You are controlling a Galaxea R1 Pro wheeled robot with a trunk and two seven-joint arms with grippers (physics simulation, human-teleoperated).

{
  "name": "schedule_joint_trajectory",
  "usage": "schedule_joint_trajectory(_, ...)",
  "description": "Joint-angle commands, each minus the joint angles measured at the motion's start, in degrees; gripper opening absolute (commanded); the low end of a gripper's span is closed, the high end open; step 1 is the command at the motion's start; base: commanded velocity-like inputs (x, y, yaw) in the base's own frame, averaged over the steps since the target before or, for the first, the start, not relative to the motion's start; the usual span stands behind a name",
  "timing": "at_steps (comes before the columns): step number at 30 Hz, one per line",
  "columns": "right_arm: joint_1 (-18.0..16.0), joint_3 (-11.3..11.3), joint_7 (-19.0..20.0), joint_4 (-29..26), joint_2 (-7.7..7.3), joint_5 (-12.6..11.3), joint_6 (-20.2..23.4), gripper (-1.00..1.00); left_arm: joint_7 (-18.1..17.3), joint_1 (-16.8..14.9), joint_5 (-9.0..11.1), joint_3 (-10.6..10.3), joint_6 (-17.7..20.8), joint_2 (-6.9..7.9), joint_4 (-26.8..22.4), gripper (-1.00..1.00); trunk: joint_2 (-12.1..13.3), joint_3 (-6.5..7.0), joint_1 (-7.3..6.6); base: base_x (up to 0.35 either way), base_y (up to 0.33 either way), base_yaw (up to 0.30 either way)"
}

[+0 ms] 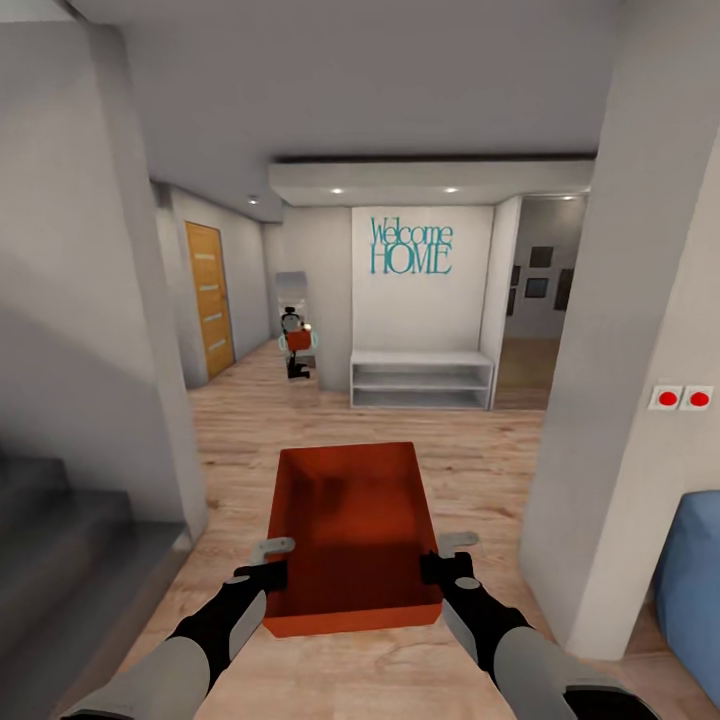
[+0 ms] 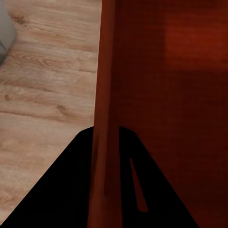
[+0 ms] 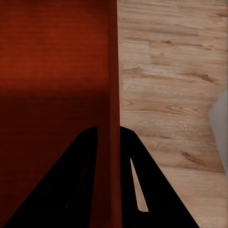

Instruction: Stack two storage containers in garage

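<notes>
Container [image 1: 355, 530] walls pinched by L [image 1: 268, 562] & R [image 1: 446, 556] jaws, seemingly tight.

Two arms, light grey shells on forearms, black jointed wrist sections ahead of them. Left gripper [image 1: 272, 560] and right gripper [image 1: 443, 553]: black bodies, pale grey flat fingertips. Seen from wrist cameras, fingers [image 2: 71, 190] as plain black wedge shapes, unmarked.

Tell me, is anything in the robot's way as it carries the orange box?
Nothing visible blocks the wood plank floor just ahead of the orange-red open-topped box. The white low shelf stands farther ahead against the wall. The garage isn't in sight.
</notes>
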Motion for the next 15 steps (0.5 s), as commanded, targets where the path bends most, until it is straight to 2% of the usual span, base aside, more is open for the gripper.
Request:
schedule_joint_trajectory(1, -0.01, -0.24, 0.15, 0.22, 0.06, 0.28, -0.14, -1.0, 0.42, -0.05, 0.25, -0.16, 0.29, -0.3, -0.48, -1.0, -0.06, -0.09, 0.04, 0.321, 0.0, 0.0)
schedule_joint_trajectory(11, -0.02, -0.24, 0.11, 0.22, 0.08, 0.28, 0.07, -1.0, 0.42, -0.05, 0.6, -0.33, 0.29, -0.26, -0.28, -1.0, -0.06, -0.09, 0.04, 0.321, 0.0, 0.0)
schedule_joint_trajectory(12, -0.01, -0.24, 1.12, 0.22, 0.1, 0.28, 0.09, -1.0, 0.42, -0.05, -4.4, 4.75, 0.29, -0.69, -1.49, -1.0, -0.06, -0.09, 0.04, 0.321, 0.0, 0.0)
schedule_joint_trajectory(15, 0.01, -0.24, 1.11, 0.22, 0.13, 0.28, 0.1, -1.0, 0.42, -0.05, -4.43, 4.73, 0.29, -0.69, -1.53, -1.0, -0.06, -0.09, 0.04, 0.321, 0.0, 0.0)
